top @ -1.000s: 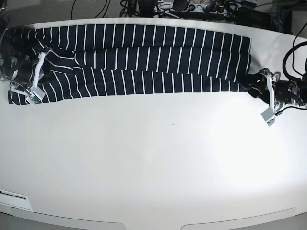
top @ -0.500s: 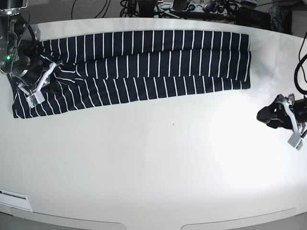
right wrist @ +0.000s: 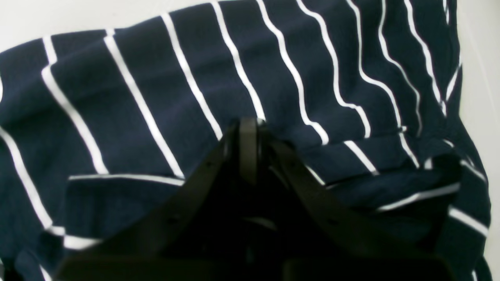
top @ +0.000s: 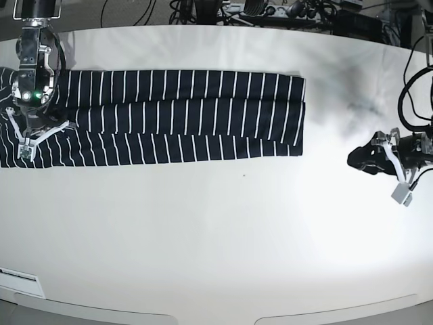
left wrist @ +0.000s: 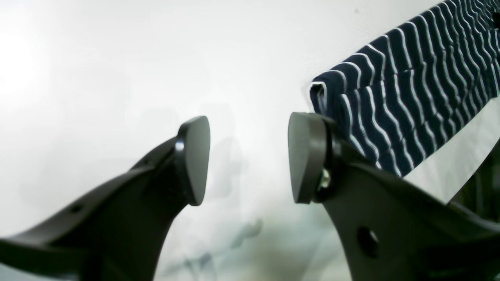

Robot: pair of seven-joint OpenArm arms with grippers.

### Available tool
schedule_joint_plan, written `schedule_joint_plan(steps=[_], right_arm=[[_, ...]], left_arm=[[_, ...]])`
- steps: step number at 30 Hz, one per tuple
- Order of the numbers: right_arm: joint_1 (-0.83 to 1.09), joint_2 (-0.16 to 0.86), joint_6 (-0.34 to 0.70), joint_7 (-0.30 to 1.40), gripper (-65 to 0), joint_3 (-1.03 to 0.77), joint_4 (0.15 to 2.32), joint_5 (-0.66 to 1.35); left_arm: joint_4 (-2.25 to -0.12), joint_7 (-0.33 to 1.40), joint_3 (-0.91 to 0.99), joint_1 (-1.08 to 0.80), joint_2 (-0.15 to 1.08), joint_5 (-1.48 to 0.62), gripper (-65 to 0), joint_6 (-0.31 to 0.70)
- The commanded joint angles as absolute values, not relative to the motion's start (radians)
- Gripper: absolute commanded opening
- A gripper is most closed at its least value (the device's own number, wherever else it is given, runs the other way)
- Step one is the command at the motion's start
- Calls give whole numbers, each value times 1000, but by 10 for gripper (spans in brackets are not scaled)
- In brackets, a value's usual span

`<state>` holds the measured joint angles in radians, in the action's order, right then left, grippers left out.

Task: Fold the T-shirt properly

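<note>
1. Since a second ago the shirt (top: 169,115) has slid toward the left of the base view; its free end, which then reached close to the table's right side, now stops short of it, and the cloth's left end runs off the picture's edge.
2. The right gripper (top: 27,139), at the far left of the base view, has gone with the cloth from the shirt's lower left corner to a spot lower and further left, its arm standing upright above it.
3. In the right wrist view that gripper (right wrist: 249,134) has its jaws clenched together over a raised fold of navy cloth with white stripes; the fold seems pinched between them.
4. The shirt (right wrist: 195,89) lies as a long band folded lengthwise across the far half of the white table (top: 223,230), three layers showing as parallel strips.
5. The left gripper (top: 375,159), at the right of the base view, has drawn back from the shirt's end and hovers well apart from it above bare table.
6. In the left wrist view its jaws are released, the two dark pads (left wrist: 193,160) standing wide apart with only white table between them (left wrist: 248,160); the shirt's end (left wrist: 410,89) lies beyond, untouched.
</note>
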<state>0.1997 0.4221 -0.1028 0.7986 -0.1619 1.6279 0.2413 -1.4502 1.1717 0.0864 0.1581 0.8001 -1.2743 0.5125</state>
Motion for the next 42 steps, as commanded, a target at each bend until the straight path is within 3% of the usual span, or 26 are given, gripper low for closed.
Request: schedule_joint_plan(steps=[1,2,5,7,19,28,42], right_arm=[[205,427,-122,834,-650,-165,1655,235],[205,427,-139,834,-636,-165,1678,218],[205,430,-143,854,-434,-165,1766,146],[205,430,-118,877,-369,-165,1835,119],[217,444,-104,884,-365,-165,1895,47],[221,444,-104,887,-365,-165,1895,44],[221,444,-85,886,-365,-165,1895,50]], left_arm=[[-1461,1170,100,175,815,-1290,-318,514],[-1461,1182,100,175,809,-1290,-318,514],[-1461,1206,100,168,796,-1294,-318,514],[-1461,1206,100,145,795,-1314,-318,510],[-1461,1224,129,-9,743,-1351,-318,463],[-1461,1178,145,-82,584,-1290,-318,417],[-1462,1178,145,-101,373,-1283,-318,426]])
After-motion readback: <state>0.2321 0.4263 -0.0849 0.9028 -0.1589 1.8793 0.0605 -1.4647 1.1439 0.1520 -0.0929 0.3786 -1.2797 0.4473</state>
